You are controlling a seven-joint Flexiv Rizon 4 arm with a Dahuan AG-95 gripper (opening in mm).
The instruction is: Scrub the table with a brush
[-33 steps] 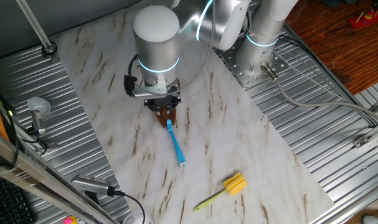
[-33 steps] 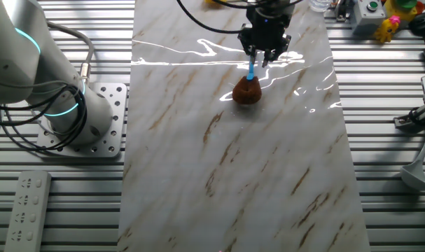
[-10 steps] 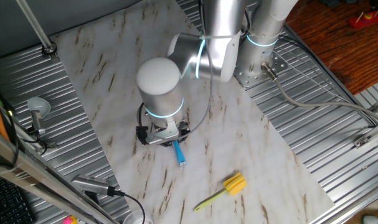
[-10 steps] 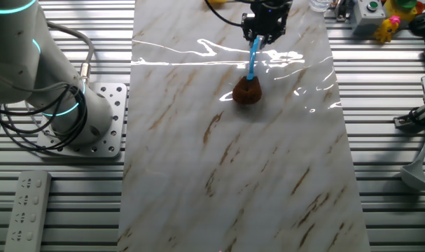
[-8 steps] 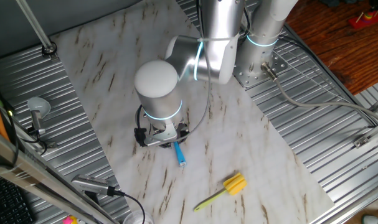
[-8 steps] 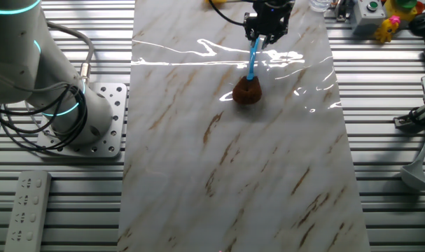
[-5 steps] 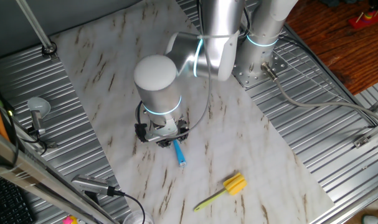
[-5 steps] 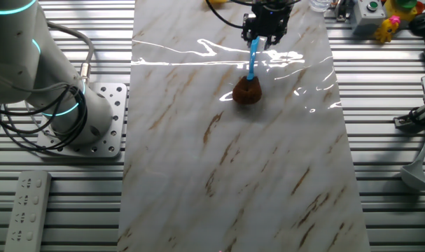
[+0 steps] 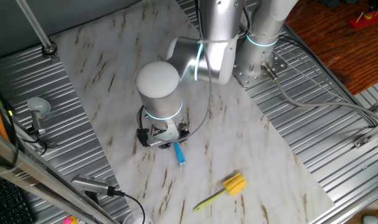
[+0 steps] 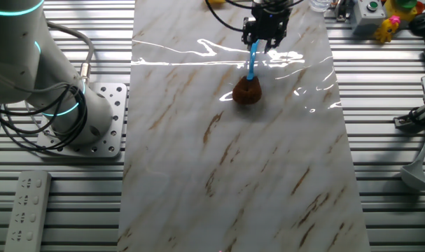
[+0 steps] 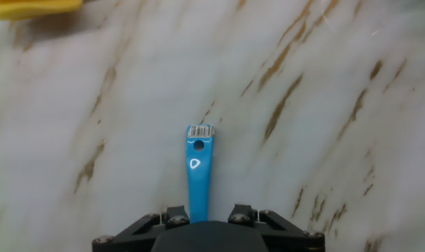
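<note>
Gripper (image 10: 258,43) moved up brush (image 11: 197,175) handle; barcode sticker unreadable.

- One table (image 9: 114,74), white marble-look with brown streaks.
- Two brushes: one blue-handled brush (image 10: 250,73) with a brown head, one yellow brush (image 9: 226,189).
- One robot arm (image 9: 207,43) with one gripper (image 10: 266,38).
- One power strip (image 10: 26,208) on the ribbed metal.
- Several cables (image 9: 301,102) beside the arm's base.

floor: brown wood boards (image 9: 338,43) | around: ribbed grey metal panels (image 10: 58,210) | light: bright white shine on top
</note>
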